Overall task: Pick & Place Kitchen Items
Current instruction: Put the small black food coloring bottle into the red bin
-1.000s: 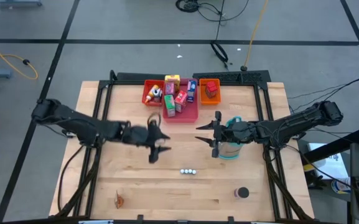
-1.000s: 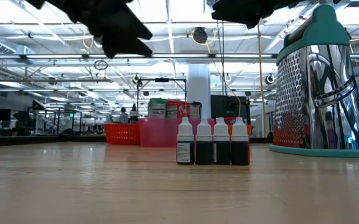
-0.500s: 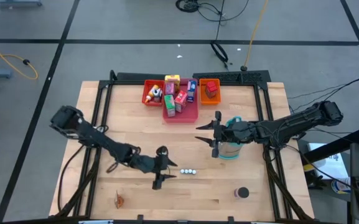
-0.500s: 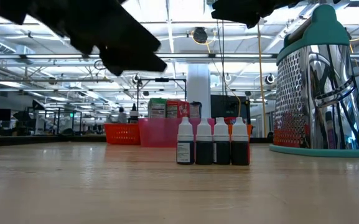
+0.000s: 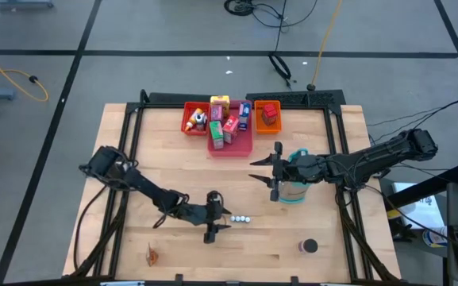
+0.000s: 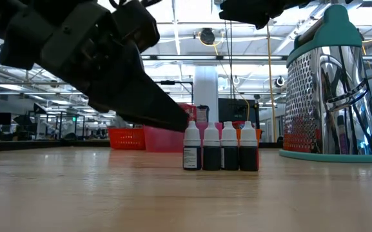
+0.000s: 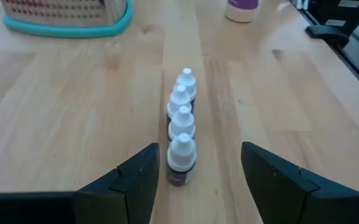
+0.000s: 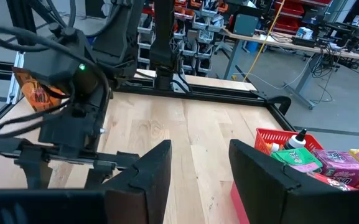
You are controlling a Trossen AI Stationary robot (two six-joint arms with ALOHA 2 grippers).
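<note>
In the lower middle of the high view the left gripper (image 5: 217,218) hangs low with fingers (image 7: 139,180) apart, the row of four tiny bottles (image 5: 240,218) just beyond its tips and lined up with the gap, untouched, while the right gripper (image 5: 270,171), fingers spread and empty, waits center-right above the grater (image 5: 296,191).

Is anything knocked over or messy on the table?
Nothing stands out. The four tiny bottles stand upright in a neat row, the grater stands upright, and the food boxes sit inside the trays.
</note>
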